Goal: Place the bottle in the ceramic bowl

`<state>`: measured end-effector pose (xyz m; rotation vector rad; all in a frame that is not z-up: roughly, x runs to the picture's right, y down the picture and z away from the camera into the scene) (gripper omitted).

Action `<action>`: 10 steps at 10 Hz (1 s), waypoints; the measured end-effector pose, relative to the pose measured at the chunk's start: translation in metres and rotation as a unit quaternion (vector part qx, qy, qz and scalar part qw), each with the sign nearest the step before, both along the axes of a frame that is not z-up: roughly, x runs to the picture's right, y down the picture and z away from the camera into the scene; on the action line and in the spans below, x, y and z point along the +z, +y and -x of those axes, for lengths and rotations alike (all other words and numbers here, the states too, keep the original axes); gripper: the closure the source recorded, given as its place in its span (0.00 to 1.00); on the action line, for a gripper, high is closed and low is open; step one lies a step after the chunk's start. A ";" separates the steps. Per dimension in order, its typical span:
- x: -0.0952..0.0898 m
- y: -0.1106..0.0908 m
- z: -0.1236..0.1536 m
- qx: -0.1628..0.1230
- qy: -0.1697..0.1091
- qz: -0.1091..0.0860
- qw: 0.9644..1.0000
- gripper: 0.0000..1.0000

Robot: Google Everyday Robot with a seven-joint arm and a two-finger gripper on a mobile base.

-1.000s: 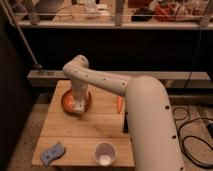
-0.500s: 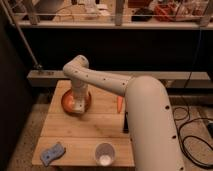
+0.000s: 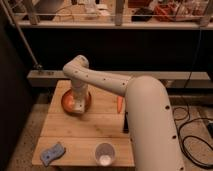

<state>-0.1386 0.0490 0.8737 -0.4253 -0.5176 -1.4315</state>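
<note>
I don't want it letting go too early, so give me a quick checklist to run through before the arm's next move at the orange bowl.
1. Gripper down over the ceramic bowl: ok.
2. Gripper shut: ok.
3. Bottle in the grip: cannot tell, the wrist hides it.
4. Bowl sitting flat on the wooden table: ok.
5. White cup away from the bowl: ok, it stands at the table's near edge.
6. Orange carrot-like thing apart from the bowl: ok.
</note>
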 end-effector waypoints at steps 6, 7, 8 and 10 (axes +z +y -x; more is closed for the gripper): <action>0.000 0.000 0.001 -0.003 -0.003 -0.001 1.000 0.74; 0.000 0.000 0.001 -0.004 -0.003 -0.001 1.000 0.74; 0.000 0.000 0.001 -0.004 -0.004 -0.001 1.000 0.72; 0.000 0.000 0.001 -0.005 -0.005 -0.001 1.000 0.63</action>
